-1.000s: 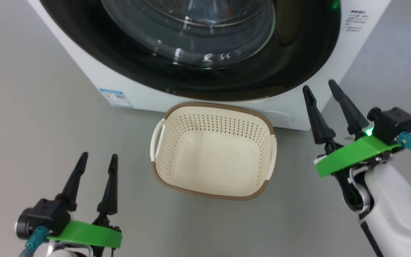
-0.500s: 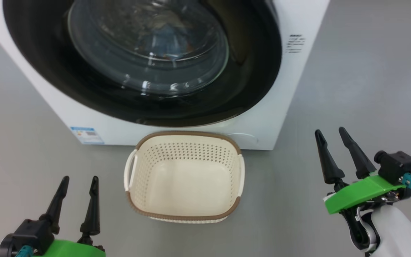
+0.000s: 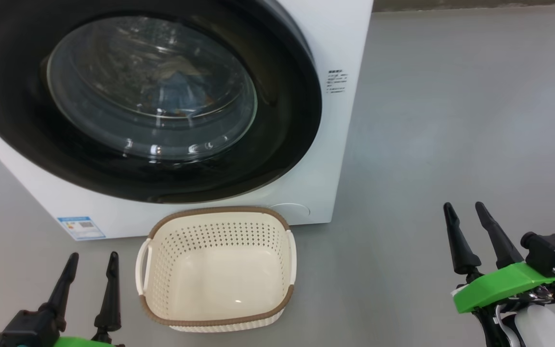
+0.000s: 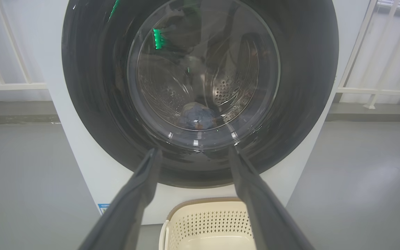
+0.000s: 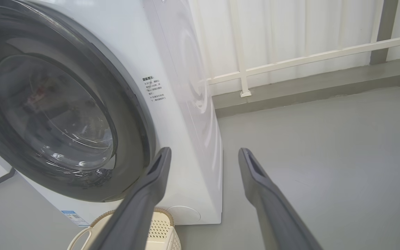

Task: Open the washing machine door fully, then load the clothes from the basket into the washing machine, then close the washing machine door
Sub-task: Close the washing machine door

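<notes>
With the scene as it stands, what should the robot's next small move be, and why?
Probably draw both arms back to rest, as the job looks done: the basket is empty, the clothes lie inside behind the washing machine door, which looks shut, and the left gripper and right gripper are open, holding nothing.

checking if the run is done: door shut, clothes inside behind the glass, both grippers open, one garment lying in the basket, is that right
One thing is wrong: the basket is empty, as the head view shows. The rest stands: the washing machine door is shut, the clothes lie behind its glass, and the left gripper and the right gripper are both open.
</notes>
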